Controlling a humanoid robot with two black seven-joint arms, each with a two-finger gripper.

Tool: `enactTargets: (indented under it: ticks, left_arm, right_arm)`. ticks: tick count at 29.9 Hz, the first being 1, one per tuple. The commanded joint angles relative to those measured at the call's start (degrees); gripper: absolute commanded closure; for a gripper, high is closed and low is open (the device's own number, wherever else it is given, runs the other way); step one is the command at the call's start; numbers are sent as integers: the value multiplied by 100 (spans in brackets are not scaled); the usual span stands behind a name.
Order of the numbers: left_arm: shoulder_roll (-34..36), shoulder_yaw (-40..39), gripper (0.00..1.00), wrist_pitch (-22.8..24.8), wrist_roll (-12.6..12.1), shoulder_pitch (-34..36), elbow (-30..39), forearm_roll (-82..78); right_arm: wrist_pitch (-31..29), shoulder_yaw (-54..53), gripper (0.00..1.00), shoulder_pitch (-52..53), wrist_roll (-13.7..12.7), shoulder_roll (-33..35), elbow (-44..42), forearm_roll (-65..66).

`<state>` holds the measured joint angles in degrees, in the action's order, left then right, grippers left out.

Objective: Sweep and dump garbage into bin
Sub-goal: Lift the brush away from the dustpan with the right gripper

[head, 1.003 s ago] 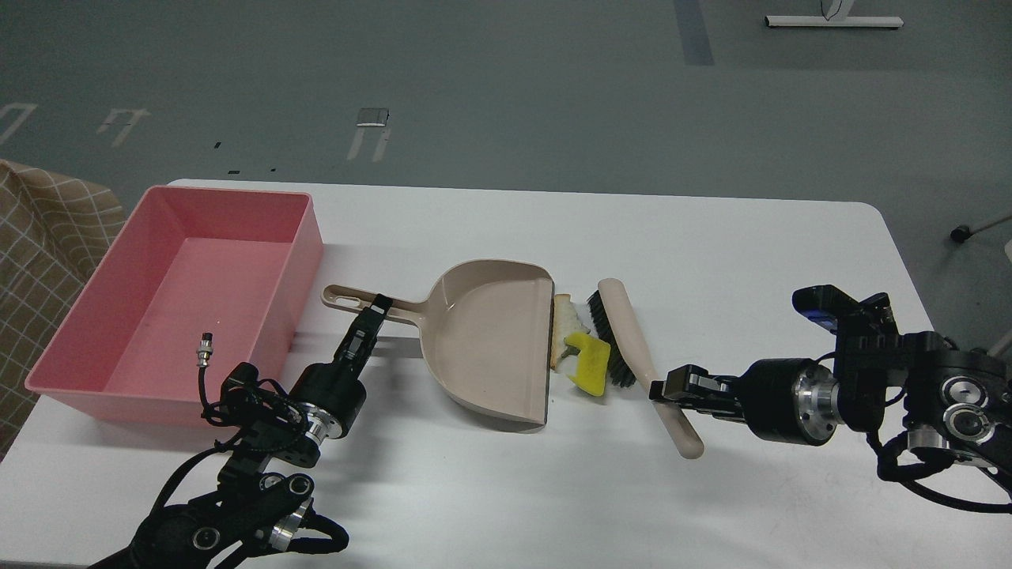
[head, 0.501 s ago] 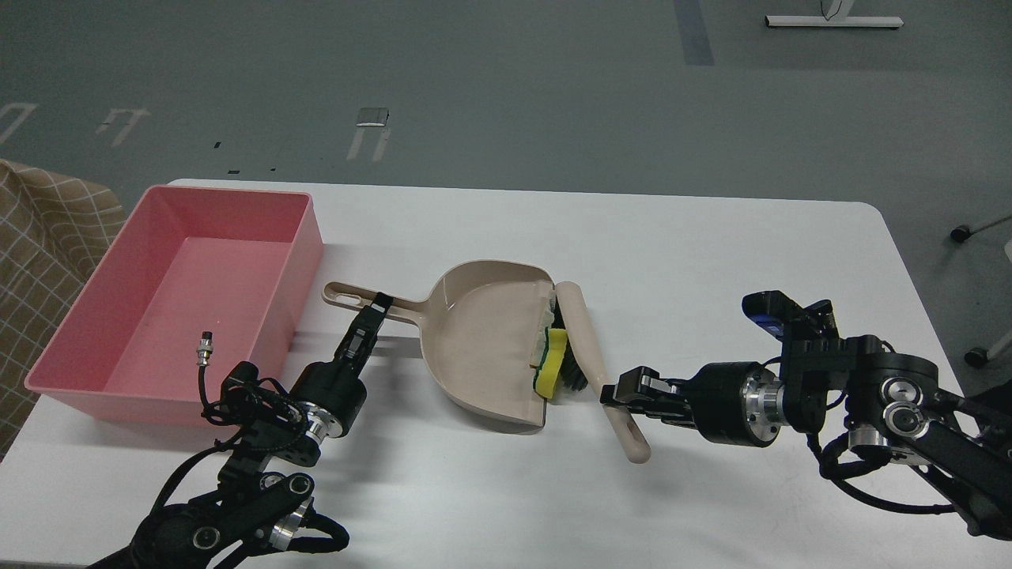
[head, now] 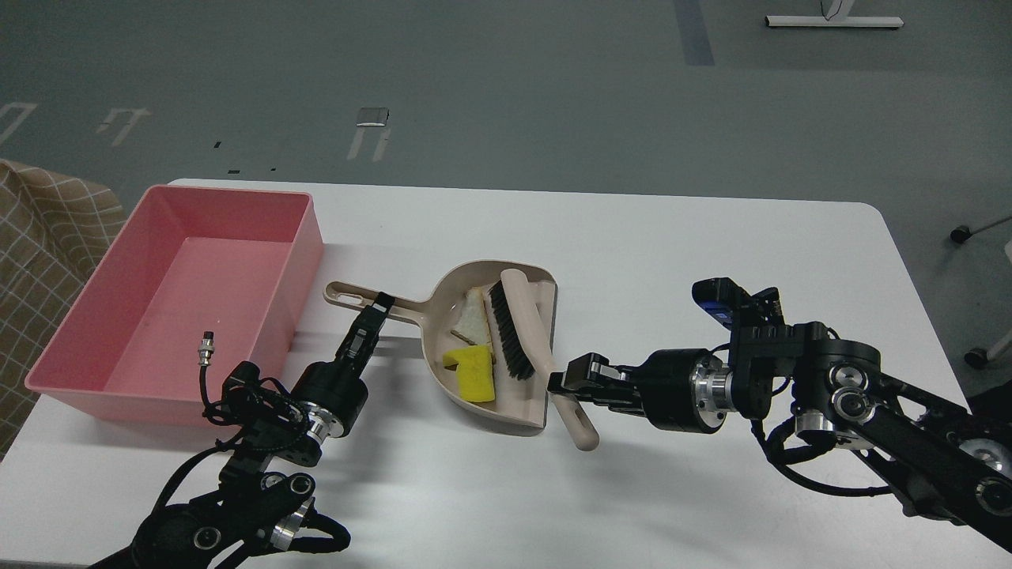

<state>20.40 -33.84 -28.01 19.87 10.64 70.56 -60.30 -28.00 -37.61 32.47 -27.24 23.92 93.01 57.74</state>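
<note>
The garbage lies inside the beige dustpan [head: 455, 294]: a white bread wedge [head: 474, 314] and a yellow sponge chunk [head: 473, 373]. My right gripper [head: 560, 382] is shut on the handle of the beige brush [head: 528, 332], whose black bristles rest inside the pan beside the scraps. My left gripper [head: 378, 307] is shut on the dustpan handle [head: 356, 297] and holds the pan flat on the white table [head: 672, 261]. The pink bin [head: 183, 299] stands to the left of the pan and looks empty.
A checked brown cloth [head: 39, 229] hangs at the far left beyond the table edge. My right arm [head: 830, 395] stretches across the right half of the table. Grey floor lies beyond the far table edge.
My right gripper has swept the brush leftwards, pushing the bread and the sponge from the table beside the pan's lip into the dustpan. The left gripper and dustpan have stayed still.
</note>
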Motion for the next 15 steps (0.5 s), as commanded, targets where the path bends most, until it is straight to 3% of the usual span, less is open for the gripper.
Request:
enactTargets:
  ticks: [1,15]
  left_arm:
    - [-1,0,100,1,-1,0,1,0]
    - [-10,0,100,1,-1,0,1,0]
  right_arm:
    - [0,-9,100,145,-1,16,41,-9]
    - [0,-307,100,480,-1,280,112,-18]
